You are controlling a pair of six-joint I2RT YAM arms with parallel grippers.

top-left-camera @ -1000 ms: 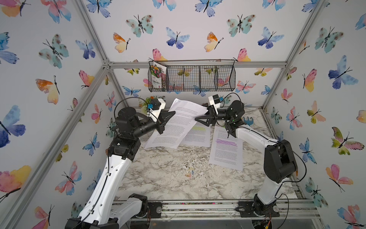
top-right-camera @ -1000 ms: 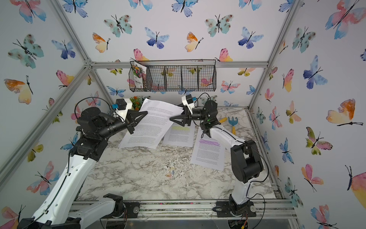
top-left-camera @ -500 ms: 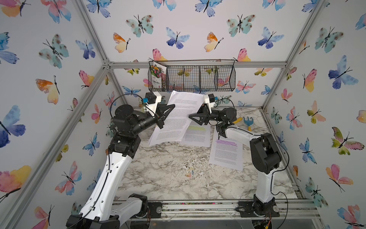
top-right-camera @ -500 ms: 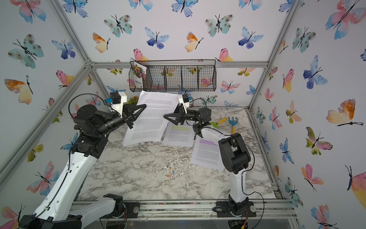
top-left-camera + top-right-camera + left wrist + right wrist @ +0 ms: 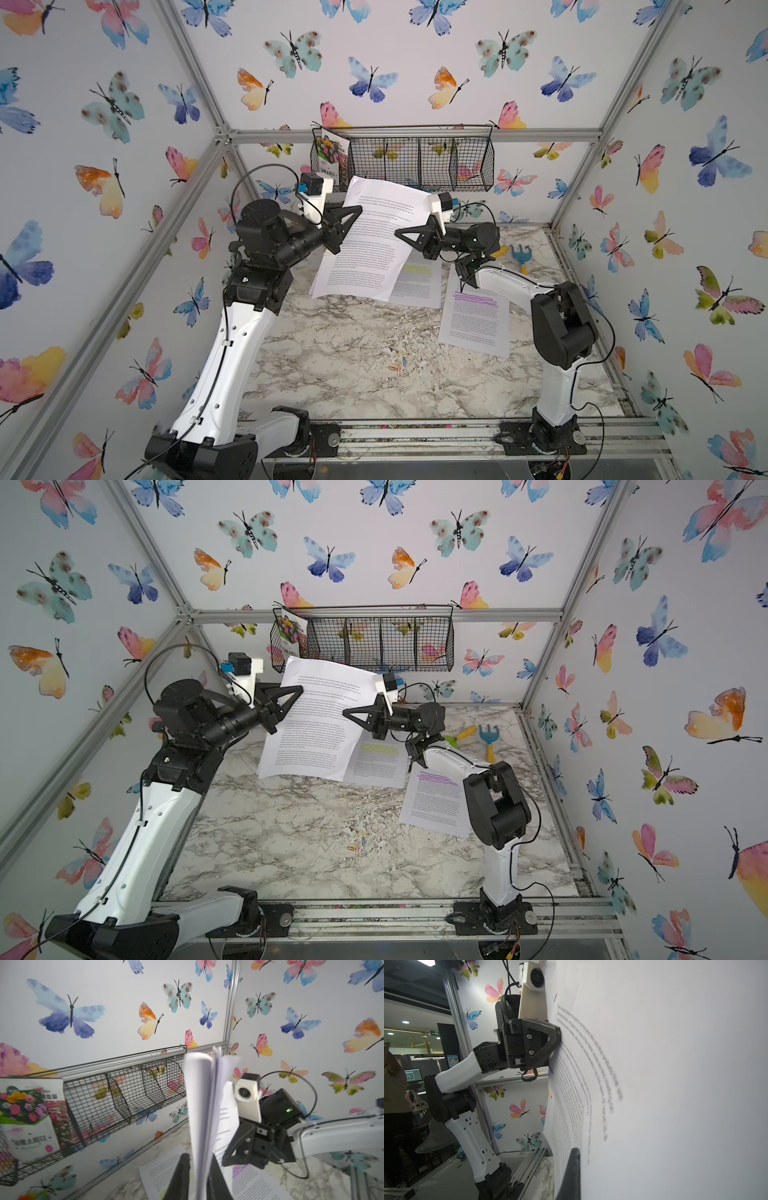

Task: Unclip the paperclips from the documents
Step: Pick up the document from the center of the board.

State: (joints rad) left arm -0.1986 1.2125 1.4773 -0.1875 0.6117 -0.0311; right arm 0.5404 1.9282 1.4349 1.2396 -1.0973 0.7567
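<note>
An unhighlighted document (image 5: 374, 245) (image 5: 316, 725) hangs upright in the air between both arms. My left gripper (image 5: 353, 214) (image 5: 199, 1156) straddles its left edge. The jaws are slightly parted, with small gaps to the sheaf (image 5: 199, 1105). My right gripper (image 5: 400, 235) (image 5: 581, 1153) is shut on its right edge, and the paper (image 5: 654, 1084) hides one finger. The yellow-green highlighted document (image 5: 417, 282) and the purple one (image 5: 476, 320) lie flat on the table. Loose paperclips (image 5: 397, 365) (image 5: 357, 845) lie mid-table. I cannot make out a clip on the held sheaf.
A black wire basket (image 5: 415, 162) hangs on the back wall with a flower seed packet (image 5: 330, 156) in its left end. A blue toy rake (image 5: 519, 253) lies at the back right. Paper scraps litter the marble table (image 5: 332, 374).
The right gripper has closed on the held document's right edge. The left gripper's jaws have loosened around its left edge. The sheaf was lifted higher and turned more upright.
</note>
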